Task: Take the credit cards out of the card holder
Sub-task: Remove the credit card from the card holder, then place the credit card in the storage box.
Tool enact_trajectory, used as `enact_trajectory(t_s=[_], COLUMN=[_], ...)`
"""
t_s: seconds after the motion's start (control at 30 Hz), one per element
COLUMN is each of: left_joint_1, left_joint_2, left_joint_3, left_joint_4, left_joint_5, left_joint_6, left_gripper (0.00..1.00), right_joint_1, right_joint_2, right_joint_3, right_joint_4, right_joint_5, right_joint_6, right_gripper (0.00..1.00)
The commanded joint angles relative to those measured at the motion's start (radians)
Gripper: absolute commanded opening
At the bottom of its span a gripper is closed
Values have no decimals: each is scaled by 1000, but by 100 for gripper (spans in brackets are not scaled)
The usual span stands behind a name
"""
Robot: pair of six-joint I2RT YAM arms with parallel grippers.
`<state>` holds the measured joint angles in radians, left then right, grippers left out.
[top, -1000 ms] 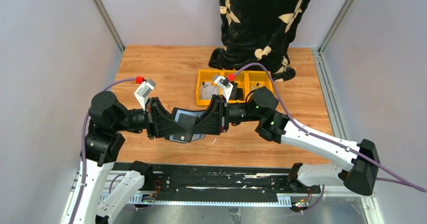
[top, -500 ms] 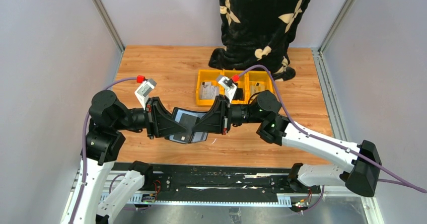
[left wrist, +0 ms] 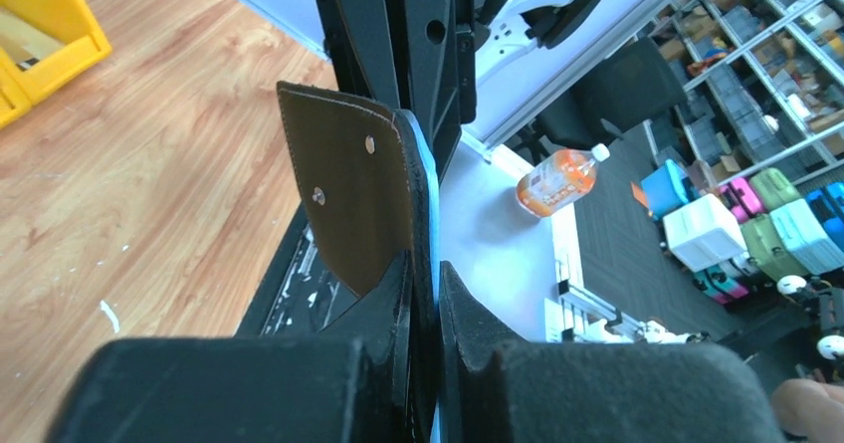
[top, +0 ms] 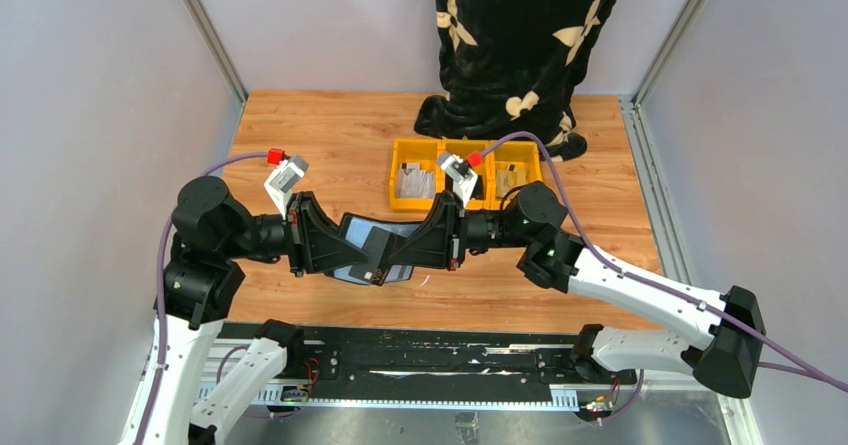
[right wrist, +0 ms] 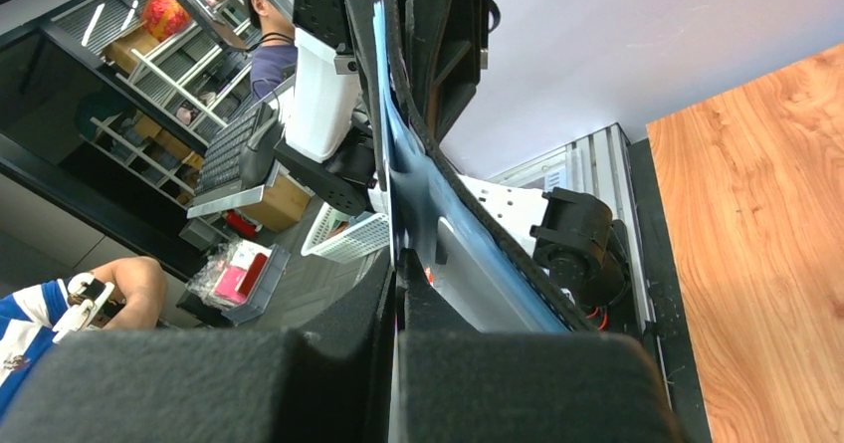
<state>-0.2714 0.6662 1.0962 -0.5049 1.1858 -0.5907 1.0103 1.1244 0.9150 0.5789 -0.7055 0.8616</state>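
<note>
Yellow bins (top: 410, 197) lie just beyond the right tool (top: 387, 263). It and the left tool (top: 348, 258), both narrow, pinch the card holder (top: 364, 235) between them above the bench (top: 320, 135), long axis tool-to-tool.

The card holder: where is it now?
In the top view the card holder hangs over the wooden table, pinched between the jaws of the left arm and right arm, on the near side of the yellow bins.

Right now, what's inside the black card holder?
The card holder is open, showing grey-blue sleeves. The right hand pinches a thin bluish sheet inside, card or sleeve I cannot tell. That hand and the sleeves cover whatever cards sit deeper.
</note>
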Motion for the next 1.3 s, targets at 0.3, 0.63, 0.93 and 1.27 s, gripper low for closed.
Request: enact_trajectory(t_s=[0.3, 0.63, 0.93, 1.27], left_joint_1=[3, 3, 3, 3], left_joint_2=[60, 30, 16, 11], left_joint_3=[180, 200, 199, 211], left_joint_4=[-414, -471, -489, -502], left_joint_5=[-333, -510, -474, -396], left_joint_6=[490, 685, 737, 739], left_gripper=[1, 0, 0, 0], right_joint_1=[-121, -469, -603, -628], right_joint_2=[-77, -86, 229, 655], right_joint_3=[-6, 89, 302, 590], right_joint_4=[-199, -778, -958, -1019], right_joint_5=[-33, 49, 385, 456], right_joint_6=[-47, -324, -547, -646], right_gripper=[0, 0, 0, 0])
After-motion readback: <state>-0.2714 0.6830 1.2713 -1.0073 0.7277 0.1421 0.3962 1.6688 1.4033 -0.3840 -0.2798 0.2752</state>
